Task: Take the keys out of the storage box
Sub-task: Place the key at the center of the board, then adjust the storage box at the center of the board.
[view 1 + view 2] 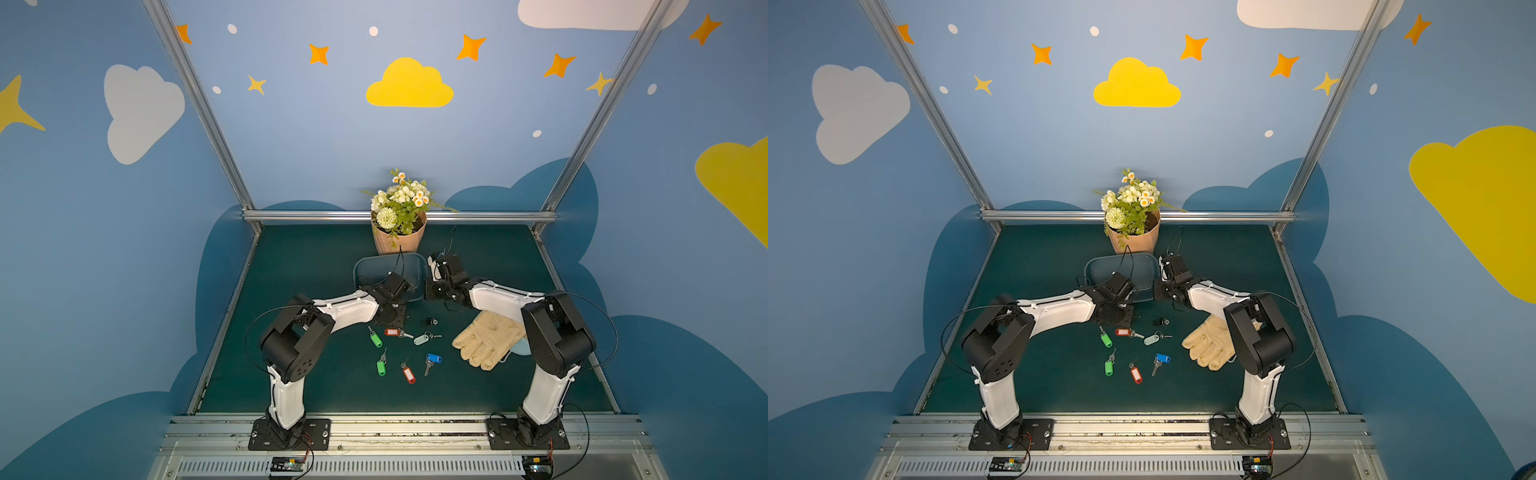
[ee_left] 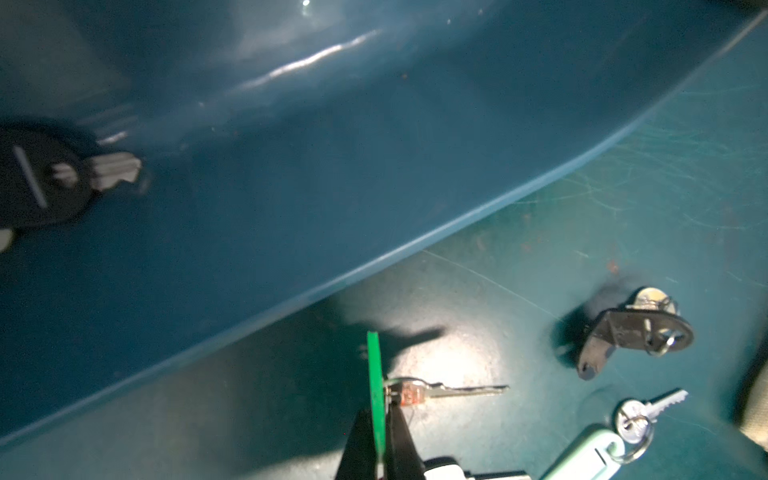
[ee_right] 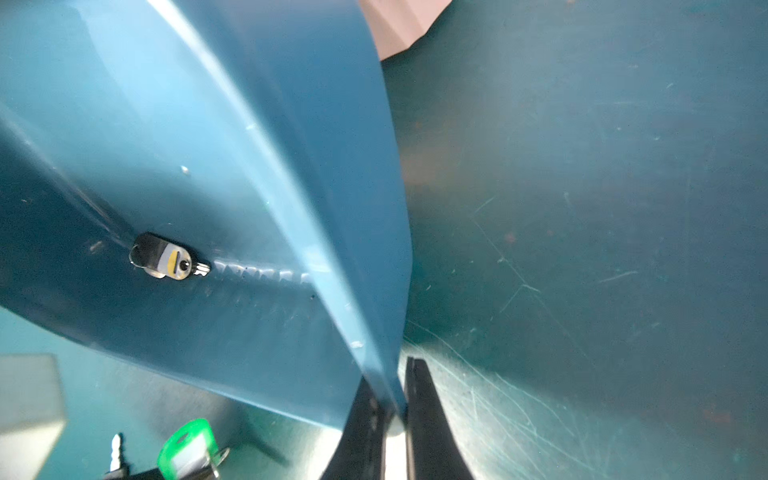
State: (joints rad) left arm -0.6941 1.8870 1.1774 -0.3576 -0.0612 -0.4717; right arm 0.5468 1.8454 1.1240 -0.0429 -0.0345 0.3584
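Note:
The blue-grey storage box (image 1: 371,269) (image 1: 1100,266) stands in front of the flower pot. My right gripper (image 3: 392,401) is shut on its right wall (image 3: 374,249). One black-headed key (image 3: 166,259) (image 2: 41,178) lies inside. My left gripper (image 2: 380,419) hangs just in front of the box, shut on a green tag (image 2: 375,386) with its silver key (image 2: 457,390) sticking out sideways over the mat. Several keys lie on the mat: green (image 1: 376,340), red (image 1: 392,332), pale grey (image 1: 421,339), black (image 1: 430,321), green (image 1: 381,367), red (image 1: 409,374), blue (image 1: 433,358).
A peach flower pot (image 1: 399,241) with flowers stands behind the box at the back rail. A tan glove (image 1: 488,338) lies under my right arm, right of the keys. The dark green mat (image 1: 299,266) is walled on three sides.

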